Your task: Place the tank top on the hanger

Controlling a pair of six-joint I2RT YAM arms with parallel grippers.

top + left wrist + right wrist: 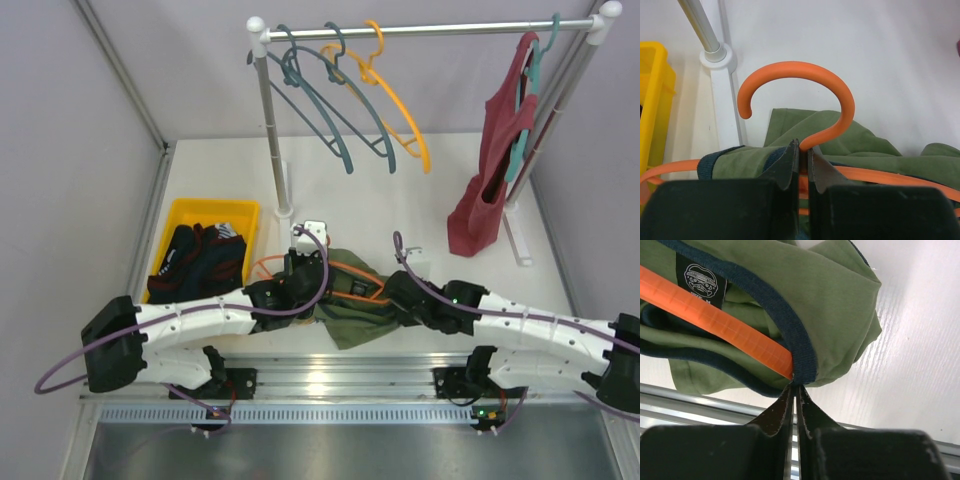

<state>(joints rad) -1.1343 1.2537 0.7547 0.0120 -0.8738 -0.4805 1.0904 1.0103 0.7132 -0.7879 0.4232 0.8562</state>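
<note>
The olive-green tank top [365, 312] lies crumpled on the white table between my two arms, and the orange hanger [352, 270] is threaded into it. My left gripper [803, 150] is shut on the hanger's neck just below the hook [805, 67], with green cloth [850, 140] draped over the hanger's shoulders. In the right wrist view, the hanger's orange arm [730, 327] runs inside the tank top [835, 295] behind its navy trim [800, 340]. My right gripper [796, 387] is shut, its tips pinching the trim's lower edge where the hanger's end meets it.
A clothes rack [272, 130] stands at the back with teal-grey hangers [330, 110], an amber hanger [405, 115] and a dark red top [495, 170]. A yellow bin [250, 215] holding dark clothes [195, 262] sits at the left. A metal rail [340, 378] runs along the near edge.
</note>
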